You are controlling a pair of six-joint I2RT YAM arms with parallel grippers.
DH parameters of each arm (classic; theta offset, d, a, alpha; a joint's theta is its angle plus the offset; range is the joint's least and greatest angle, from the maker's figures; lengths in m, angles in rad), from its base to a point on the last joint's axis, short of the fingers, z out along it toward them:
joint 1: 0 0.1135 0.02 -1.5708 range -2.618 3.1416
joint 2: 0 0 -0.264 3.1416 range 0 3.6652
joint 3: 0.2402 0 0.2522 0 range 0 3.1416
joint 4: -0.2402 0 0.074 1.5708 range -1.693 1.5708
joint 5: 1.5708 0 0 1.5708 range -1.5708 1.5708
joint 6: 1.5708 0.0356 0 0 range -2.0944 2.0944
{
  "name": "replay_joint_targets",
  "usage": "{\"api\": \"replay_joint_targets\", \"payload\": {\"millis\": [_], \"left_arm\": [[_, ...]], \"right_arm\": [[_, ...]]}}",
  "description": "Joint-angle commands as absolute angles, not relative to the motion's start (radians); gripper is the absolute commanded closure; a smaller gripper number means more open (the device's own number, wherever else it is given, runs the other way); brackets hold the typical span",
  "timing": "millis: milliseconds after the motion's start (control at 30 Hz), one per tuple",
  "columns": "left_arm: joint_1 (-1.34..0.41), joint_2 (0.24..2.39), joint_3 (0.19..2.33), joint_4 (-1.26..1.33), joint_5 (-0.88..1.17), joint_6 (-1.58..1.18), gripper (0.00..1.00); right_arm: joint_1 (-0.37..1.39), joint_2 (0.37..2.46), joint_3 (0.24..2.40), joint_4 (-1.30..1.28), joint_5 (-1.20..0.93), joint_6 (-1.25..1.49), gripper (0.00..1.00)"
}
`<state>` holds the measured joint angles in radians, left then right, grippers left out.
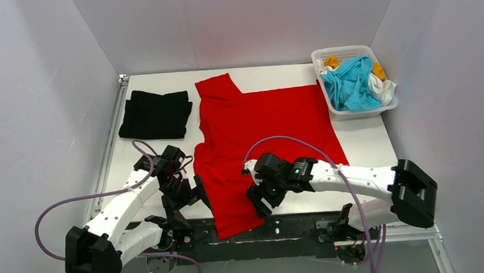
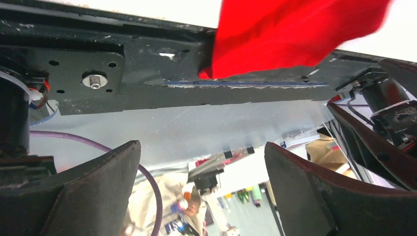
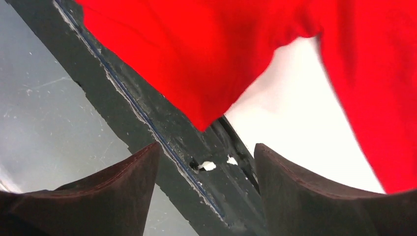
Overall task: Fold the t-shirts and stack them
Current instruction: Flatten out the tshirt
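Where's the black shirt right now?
In the top view, the black t-shirt lies folded on the far-left part of the table, just left of the spread red t-shirt.

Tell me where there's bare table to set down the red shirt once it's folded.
The widest bare table lies right of the red t-shirt, on the near side of the white basket. A smaller patch sits between the folded black t-shirt and the left arm. Crowded: the near edge, where the left tool and right tool hover at the red hem.
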<state>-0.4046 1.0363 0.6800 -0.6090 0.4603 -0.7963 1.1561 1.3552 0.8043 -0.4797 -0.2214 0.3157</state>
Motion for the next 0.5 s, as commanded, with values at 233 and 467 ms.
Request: {"api": "replay_joint_targets", "payload": {"millis": [233, 467], "left_arm": [[-0.380, 1.426, 1.136, -0.468, 0.283, -0.715, 0.02], [-0.321, 1.899, 1.471, -0.330, 0.317, -0.632, 0.02]], "right_arm": [[0.739, 1.082, 0.880, -0.467, 0.049, 0.549, 0.15], [0.414, 1.181, 0.833, -0.286, 0.077, 0.569, 0.16]]}}
